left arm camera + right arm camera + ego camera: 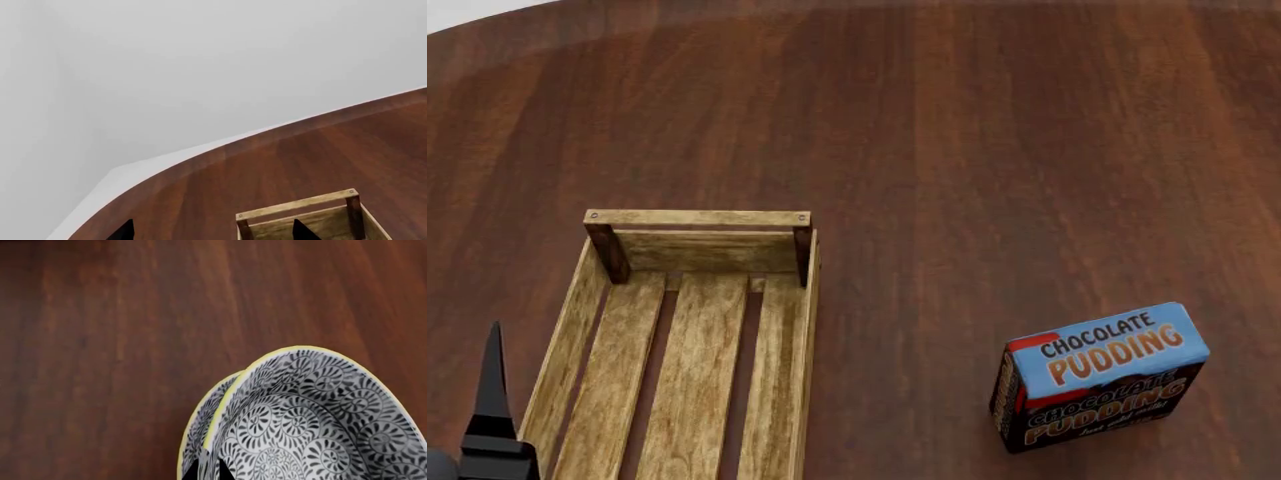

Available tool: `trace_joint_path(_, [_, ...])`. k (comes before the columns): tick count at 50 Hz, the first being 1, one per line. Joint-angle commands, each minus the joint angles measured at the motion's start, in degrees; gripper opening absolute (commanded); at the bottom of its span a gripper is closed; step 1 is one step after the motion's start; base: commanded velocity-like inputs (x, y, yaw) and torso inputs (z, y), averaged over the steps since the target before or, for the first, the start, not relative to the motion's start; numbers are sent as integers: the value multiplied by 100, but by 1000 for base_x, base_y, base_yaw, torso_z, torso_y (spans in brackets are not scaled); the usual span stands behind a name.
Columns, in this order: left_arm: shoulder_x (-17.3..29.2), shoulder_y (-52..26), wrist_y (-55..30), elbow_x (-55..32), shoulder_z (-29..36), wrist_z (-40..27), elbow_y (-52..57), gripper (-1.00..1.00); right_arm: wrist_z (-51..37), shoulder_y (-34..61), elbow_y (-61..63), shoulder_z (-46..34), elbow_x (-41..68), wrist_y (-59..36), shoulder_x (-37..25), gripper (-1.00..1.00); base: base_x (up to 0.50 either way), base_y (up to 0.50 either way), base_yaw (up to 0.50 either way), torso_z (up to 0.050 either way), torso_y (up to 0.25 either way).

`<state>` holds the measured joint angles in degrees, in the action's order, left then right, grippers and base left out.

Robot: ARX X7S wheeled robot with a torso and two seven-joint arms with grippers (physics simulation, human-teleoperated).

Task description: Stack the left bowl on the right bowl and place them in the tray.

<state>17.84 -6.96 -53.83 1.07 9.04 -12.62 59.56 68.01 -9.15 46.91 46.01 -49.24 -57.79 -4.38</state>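
In the right wrist view, two black-and-white swirl-patterned bowls with yellow rims sit nested, the inner bowl (313, 415) inside the outer bowl (199, 430). My right gripper (207, 473) is shut on the inner bowl's rim, one dark fingertip on each side. Neither bowl nor this gripper shows in the head view. The tray (781, 330), a long light-wood crate with a slatted bottom, lies at the table's lower left. My left gripper (213, 232) is open, its tips wide apart over the tray's end corner (297, 205). One of its fingers (490, 390) shows just left of the tray.
A blue-and-black chocolate pudding box (1101, 375) stands on the dark wood table (988, 150), right of the tray. The table's curved far edge (220, 147) meets a pale grey floor beyond it.
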Motion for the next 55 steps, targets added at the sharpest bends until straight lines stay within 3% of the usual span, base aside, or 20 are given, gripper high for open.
trace_joint_path(1, [8,-10,-19,21,31,-7,21,100,-136,9,-118,-46,61,64,-44,-100,0,0,0,0,0])
trace_joint_path(25, [-291,-36,-71,556,29,472,37,100,-67,154,-226,-286,-52,-244,-282,-100,0,0,0,0,0])
trace_joint_path(26, [-316,-30,-65,597,22,514,36,100,-80,152,-217,-306,-72,-244,-281,100,0,0,0,0,0])
trace_joint_path(55, [-484,121,119,829,-86,783,-16,100,-557,82,-545,-420,193,-11,-25,100,0,0,0,0,0])
